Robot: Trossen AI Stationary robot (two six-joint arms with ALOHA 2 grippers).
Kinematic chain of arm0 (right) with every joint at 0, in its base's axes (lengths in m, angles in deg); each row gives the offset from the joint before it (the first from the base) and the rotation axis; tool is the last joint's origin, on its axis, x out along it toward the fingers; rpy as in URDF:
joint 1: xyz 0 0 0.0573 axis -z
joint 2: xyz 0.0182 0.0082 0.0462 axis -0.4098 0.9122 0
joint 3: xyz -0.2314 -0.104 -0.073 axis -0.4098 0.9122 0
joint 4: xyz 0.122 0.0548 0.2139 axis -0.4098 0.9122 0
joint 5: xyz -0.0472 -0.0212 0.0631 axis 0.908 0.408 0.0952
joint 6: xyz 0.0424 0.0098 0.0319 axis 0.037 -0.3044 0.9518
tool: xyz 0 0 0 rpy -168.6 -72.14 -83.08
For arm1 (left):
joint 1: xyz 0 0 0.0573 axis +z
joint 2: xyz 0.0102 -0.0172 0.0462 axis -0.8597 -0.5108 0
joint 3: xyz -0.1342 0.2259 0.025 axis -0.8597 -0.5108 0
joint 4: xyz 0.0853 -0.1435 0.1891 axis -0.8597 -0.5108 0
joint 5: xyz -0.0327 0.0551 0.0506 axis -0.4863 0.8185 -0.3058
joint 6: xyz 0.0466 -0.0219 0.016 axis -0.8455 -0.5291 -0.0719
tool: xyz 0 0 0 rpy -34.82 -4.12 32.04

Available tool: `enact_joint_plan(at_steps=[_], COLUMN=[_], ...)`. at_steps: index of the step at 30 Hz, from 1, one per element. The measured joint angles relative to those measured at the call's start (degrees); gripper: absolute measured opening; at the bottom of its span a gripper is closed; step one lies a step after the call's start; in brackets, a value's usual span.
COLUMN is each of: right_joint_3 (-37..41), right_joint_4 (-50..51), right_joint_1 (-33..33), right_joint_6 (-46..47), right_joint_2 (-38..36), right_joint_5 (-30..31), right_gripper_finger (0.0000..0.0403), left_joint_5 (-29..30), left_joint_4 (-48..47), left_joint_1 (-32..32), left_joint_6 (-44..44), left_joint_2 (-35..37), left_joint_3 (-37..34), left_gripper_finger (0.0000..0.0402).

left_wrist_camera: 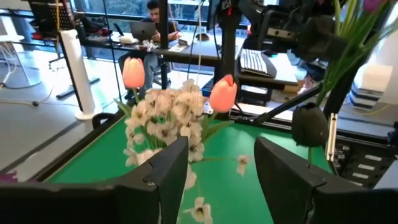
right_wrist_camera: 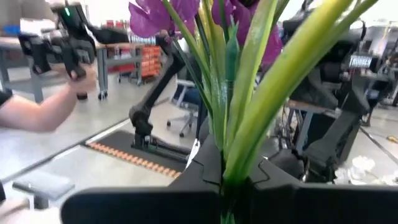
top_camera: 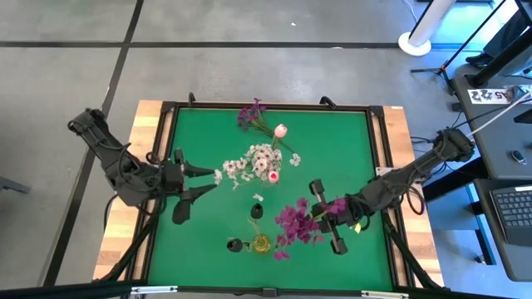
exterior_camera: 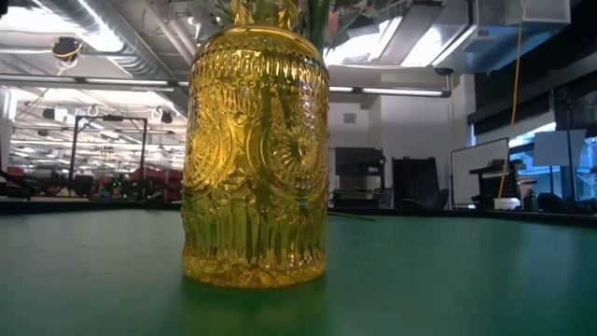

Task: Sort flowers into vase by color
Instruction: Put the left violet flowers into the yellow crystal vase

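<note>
- High view: green tabletop (top_camera: 349,149). Right pincer (top_camera: 327,218) sits on the right half, clamped on the stems of a magenta bunch (top_camera: 293,224) whose heads point left toward the yellow vase (top_camera: 262,243) at the near edge. A dark flower head shows just beyond it, another dark flower head to its left.
- Mid-table: white blossoms (top_camera: 253,162) with a pink tulip (top_camera: 272,175) among them, apparently standing together in a vase I cannot make out. More purple sprigs (top_camera: 252,114) and a second tulip (top_camera: 281,130) lie toward the far edge.
- Left pincer (top_camera: 199,181) waits on the left side, fingers apart, empty, aimed at the white cluster.
- Low view: yellow vase (exterior_camera: 256,149) is pressed glass, upright; thin green stems already show through it. Likely heavy enough to stay put, but breakable if knocked.
- Left wrist view: white blossoms (left_wrist_camera: 165,118) and two tulips (left_wrist_camera: 222,93) stand upright beyond the spread fingers (left_wrist_camera: 165,171).
- Right wrist view: stems (right_wrist_camera: 236,93) pinched low down, magenta heads (right_wrist_camera: 155,15) above.
- Judgement: flowers are light, stems thin and springy, heads soft; hold low on the stem, never the bloom.
</note>
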Motion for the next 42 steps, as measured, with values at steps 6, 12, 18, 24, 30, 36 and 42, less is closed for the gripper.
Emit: enact_joint_plan(at_steps=[6, 12, 18, 24, 30, 36, 42], right_joint_3=[3.8, 5.9, 6.3, 6.4, 6.4, 6.4, 6.1], right_joint_4=[-6.2, -9.9, -17.9, -24.4, -31.7, -36.8, -42.2], right_joint_1=[0.0, 0.0, 0.4, 1.6, 2.4, 4.2, 6.4], right_joint_6=[0.2, 1.1, -0.1, -0.2, -0.8, -0.8, 1.3], right_joint_2=[0.0, 0.0, 3.2, 8.8, 13.9, 18.4, 22.2], right_joint_5=[-0.8, -0.8, -2.3, -5.6, -7.6, -8.5, -12.0], right_gripper_finger=[0.0003, 0.0003, 0.0003, 0.0003, 0.0003, 0.0003, 0.0003], left_joint_5=[-0.1, -1.5, -2.0, -4.4, -4.6, -5.0, -7.8], left_joint_4=[8.9, 16.6, 21.5, 24.9, 28.7, 38.2, 41.7], left_joint_1=[-0.2, -0.2, -0.2, -0.2, -1.3, -1.8, -1.8], left_joint_6=[-0.4, -0.4, -3.1, -3.5, -3.5, -5.6, -6.4], left_joint_2=[4.6, 8.3, 8.8, 8.7, 8.7, 8.7, 8.7], left_joint_3=[-9.7, -16.6, -19.6, -22.1, -25.8, -30.6, -32.2], left_gripper_finger=[0.0179, 0.0179, 0.0179, 0.0179, 0.0179, 0.0178, 0.0169])
